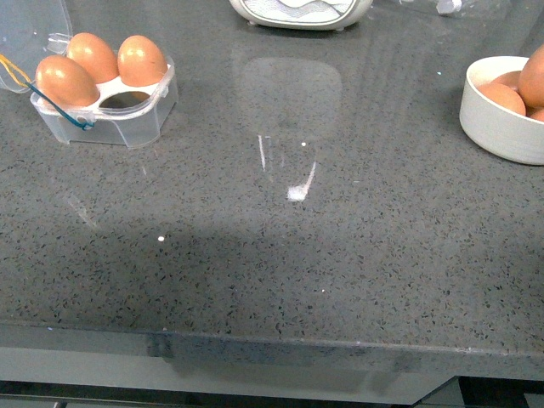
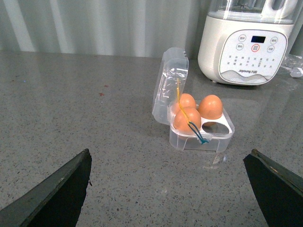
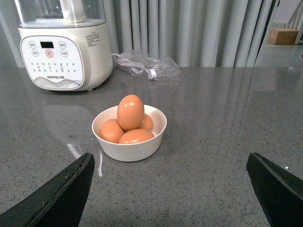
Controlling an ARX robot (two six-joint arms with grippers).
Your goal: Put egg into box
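The clear box (image 1: 127,115) stands at the far left of the counter with its lid (image 1: 30,34) open. It holds three brown eggs (image 1: 141,60); its front right cup (image 1: 126,99) is empty. It also shows in the left wrist view (image 2: 201,137), ahead of my open, empty left gripper (image 2: 170,189). A white bowl (image 1: 497,123) at the far right holds several brown eggs (image 1: 501,97). In the right wrist view one egg (image 3: 130,112) stands on top of the others in the bowl (image 3: 129,150), ahead of my open, empty right gripper (image 3: 173,189). Neither gripper shows in the front view.
A white blender base (image 1: 299,12) stands at the back middle, also in the left wrist view (image 2: 248,47) and the right wrist view (image 3: 64,52). A clear bag with a cable (image 3: 147,68) lies behind the bowl. The counter's front edge (image 1: 272,340) runs across the foreground.
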